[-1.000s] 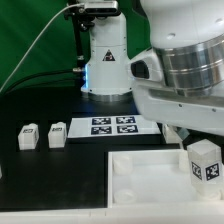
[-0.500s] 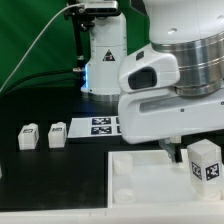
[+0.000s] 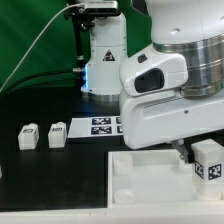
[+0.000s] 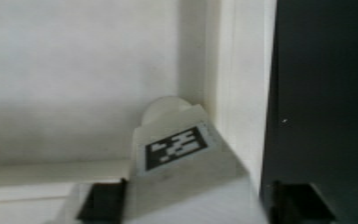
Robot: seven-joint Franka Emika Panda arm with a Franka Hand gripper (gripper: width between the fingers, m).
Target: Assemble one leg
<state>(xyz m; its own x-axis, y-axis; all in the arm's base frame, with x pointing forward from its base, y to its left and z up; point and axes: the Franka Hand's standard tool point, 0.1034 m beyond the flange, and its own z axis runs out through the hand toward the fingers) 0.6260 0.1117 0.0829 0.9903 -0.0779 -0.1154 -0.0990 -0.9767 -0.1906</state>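
The gripper (image 4: 201, 200) straddles the leg (image 4: 185, 158) at the white tray piece's (image 3: 140, 175) corner, jaws wide, unclamped. Grasping and seating seem left.

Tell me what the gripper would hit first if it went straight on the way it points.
Probably the leg: in the wrist view it stands ahead of the open gripper, between its fingers; depth unclear.

No letters or numbers are legible. Black-and-white square tags mark the leg (image 4: 179, 150) at the claw (image 4: 199, 205), plus the marker board (image 3: 98, 125) and two small blocks (image 3: 28, 135) well apart from it.
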